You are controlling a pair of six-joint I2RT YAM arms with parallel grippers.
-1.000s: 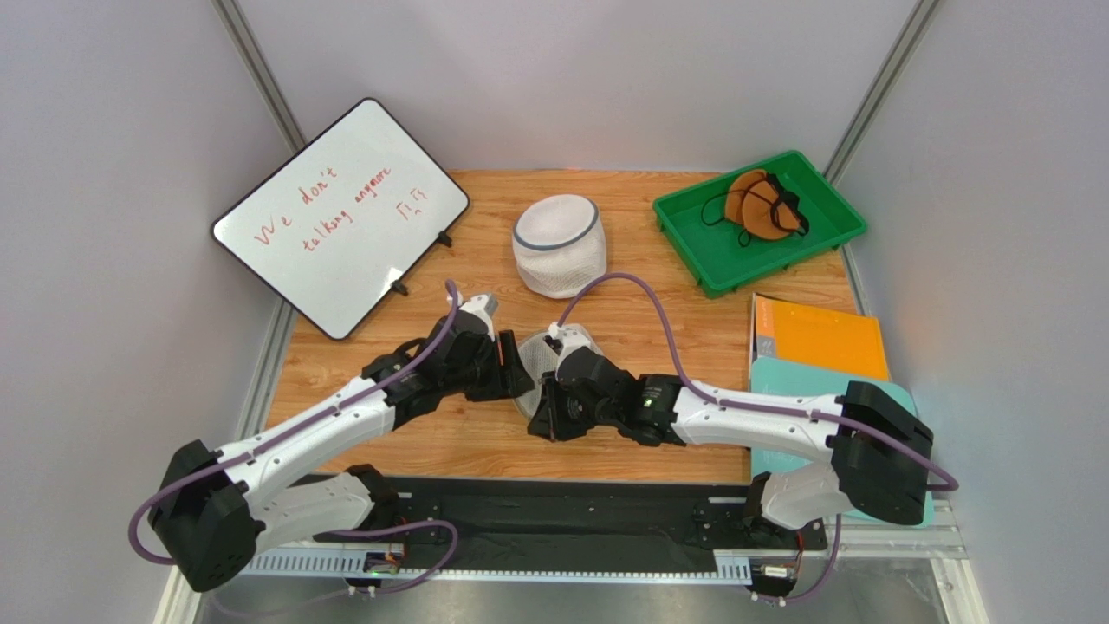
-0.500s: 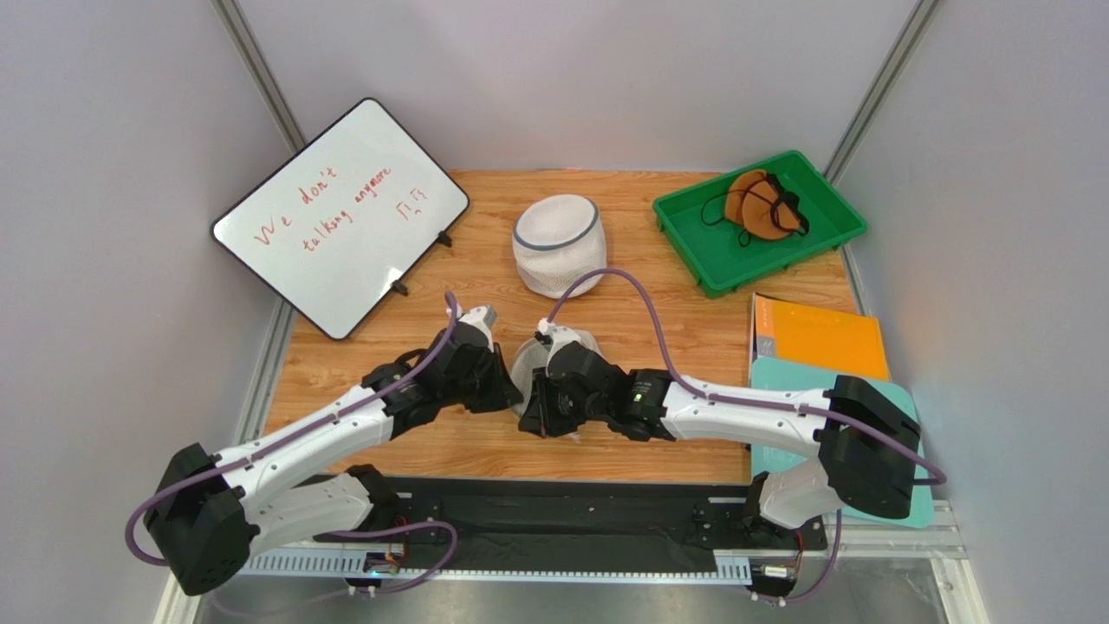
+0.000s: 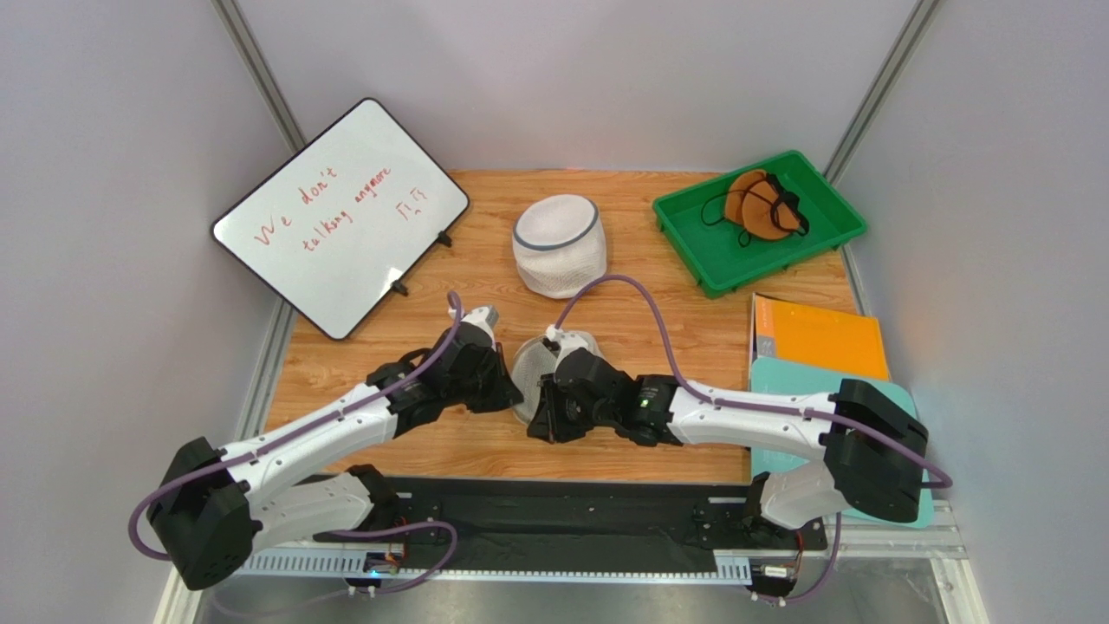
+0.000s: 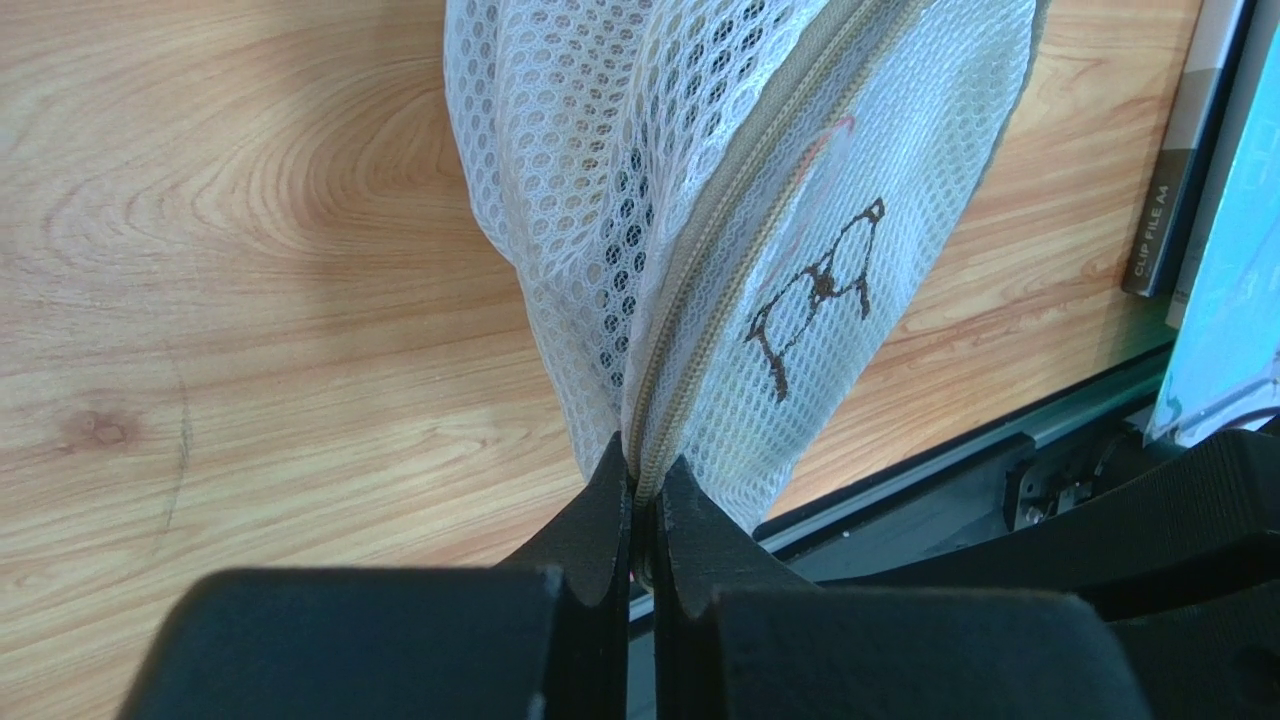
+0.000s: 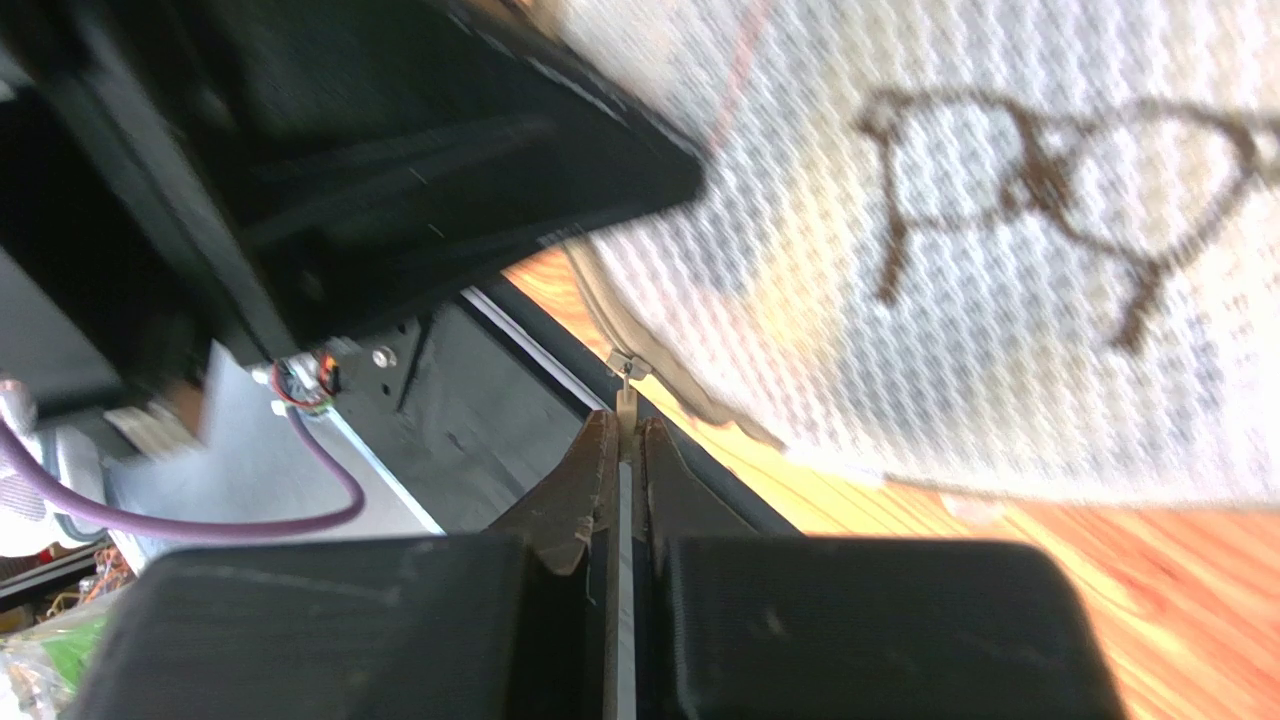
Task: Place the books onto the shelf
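A white mesh zip bag [image 3: 534, 360] with a brown drawing hangs between my two grippers at the table's middle front. My left gripper [image 4: 646, 477] is shut on the bag's zip seam [image 4: 706, 285], at the bag's left side in the top view [image 3: 503, 381]. My right gripper [image 5: 621, 432] is shut on the thin zip pull [image 5: 622, 387], just under the bag [image 5: 977, 255], and sits at the bag's near side from above [image 3: 542, 401]. An orange book [image 3: 820, 336] and a teal one [image 3: 797, 388] lie flat at the right edge, untouched. The shelf is out of view.
A whiteboard [image 3: 341, 215] leans at the back left. A white fabric basket [image 3: 560, 245] stands at the back centre. A green tray [image 3: 759, 221] at the back right holds a brown item [image 3: 762, 204]. A black rail [image 3: 573, 514] runs along the near edge.
My left gripper has gone from open to shut on the bag's zip seam. Both wrists and the bag have stayed about where they were. The right gripper stays shut.
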